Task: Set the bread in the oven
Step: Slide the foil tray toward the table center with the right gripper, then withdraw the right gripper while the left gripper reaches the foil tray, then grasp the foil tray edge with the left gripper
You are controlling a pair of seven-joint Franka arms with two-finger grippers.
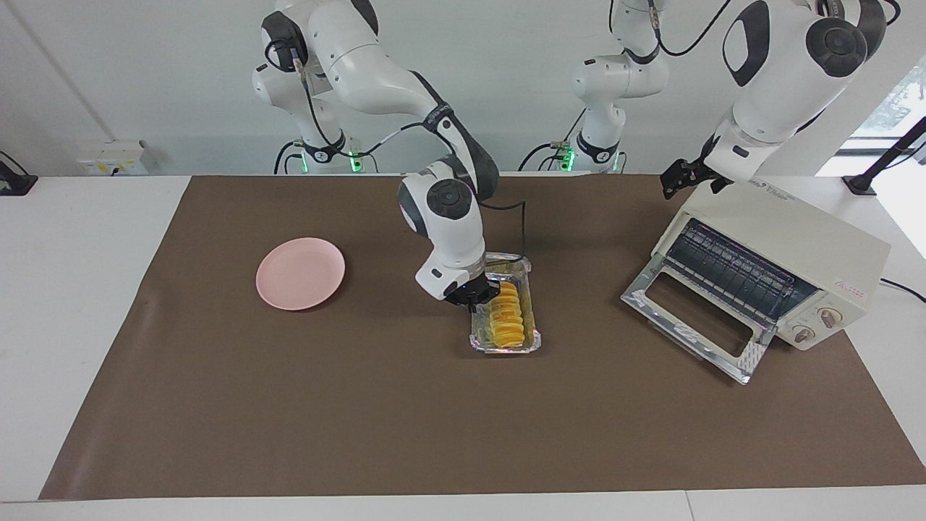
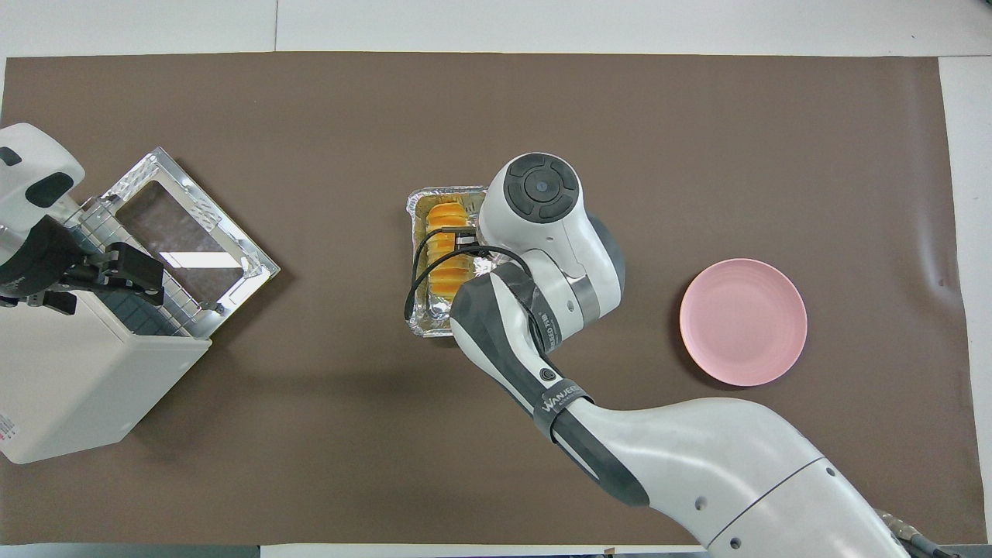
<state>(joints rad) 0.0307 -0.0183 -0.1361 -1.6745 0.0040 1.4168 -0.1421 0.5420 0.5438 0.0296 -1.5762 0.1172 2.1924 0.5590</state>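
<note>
While the bread [image 1: 505, 315] lay in the foil tray [image 1: 526, 344], the right gripper [image 1: 479, 297] sat on its plate-side edge, grip state unclear. Left gripper [image 1: 680, 176] hovered over the oven [image 1: 788, 239], door open. Pink plate [image 1: 300, 273] well apart.

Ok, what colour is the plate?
Pink. The plate shows best in the overhead view.

A robot lab, not a kitchen: two white arms [image 1: 448, 210] bolted along a white table's [image 1: 72, 289] edge, brown mat [image 1: 362, 398] beneath, bare wall and wall socket [image 1: 108, 158] just above, oven [image 1: 767, 271] set on the mat.
</note>
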